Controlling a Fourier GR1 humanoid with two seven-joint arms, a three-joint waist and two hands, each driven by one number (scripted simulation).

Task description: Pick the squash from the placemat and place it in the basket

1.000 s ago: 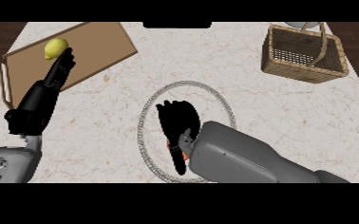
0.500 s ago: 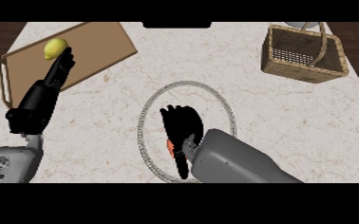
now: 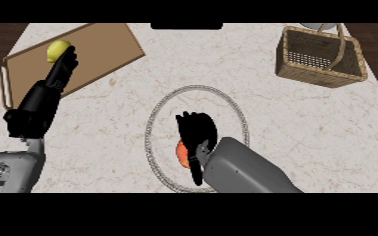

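An orange squash (image 3: 181, 153) lies on the round, grey-rimmed placemat (image 3: 161, 111) in the middle of the counter. My right hand (image 3: 196, 130) lies over it, fingers straight and pointing away from me. The hand and wrist cover most of the squash, so only its left side shows. I cannot see any finger curled round it. The brown wicker basket (image 3: 319, 56) with a bow handle stands at the far right, well away from the hand. My left hand (image 3: 46, 102) rests open at the left edge.
A brown cutting board (image 3: 100, 50) lies at the far left with a yellow lemon (image 3: 57, 50) on it. The left hand's fingertips reach up to the lemon. Bare marble counter (image 3: 295, 125) lies between placemat and basket.
My right forearm has swung in more upright and the hand has settled lower over the squash. More orange shows at its left side. The left hand has not moved.
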